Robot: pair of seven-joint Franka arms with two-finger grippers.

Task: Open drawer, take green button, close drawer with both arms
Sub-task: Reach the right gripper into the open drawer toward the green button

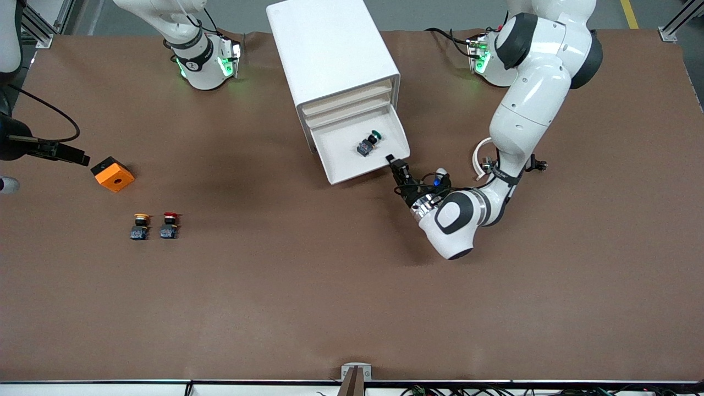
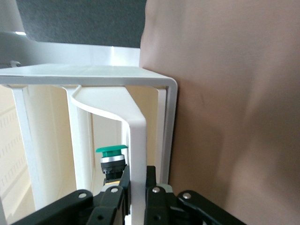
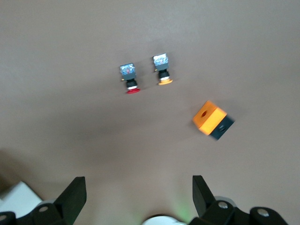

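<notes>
The lowest drawer (image 1: 340, 159) of the white cabinet (image 1: 330, 49) stands pulled out. The green-capped button (image 1: 369, 143) lies in it on its side. My left gripper (image 1: 392, 161) is shut on the drawer's front wall at the corner toward the left arm's end. In the left wrist view the fingers (image 2: 123, 180) clamp the white front wall (image 2: 138, 140), with the green button (image 2: 111, 152) just past them. My right gripper (image 3: 138, 180) is open and empty, up over the right arm's end of the table (image 1: 74, 156), beside an orange block.
An orange block (image 1: 113, 174) with a hole lies near the right arm's end. A yellow-capped button (image 1: 139, 226) and a red-capped button (image 1: 169, 225) stand side by side nearer the front camera. The right wrist view shows the same block (image 3: 213, 119) and red button (image 3: 130, 80).
</notes>
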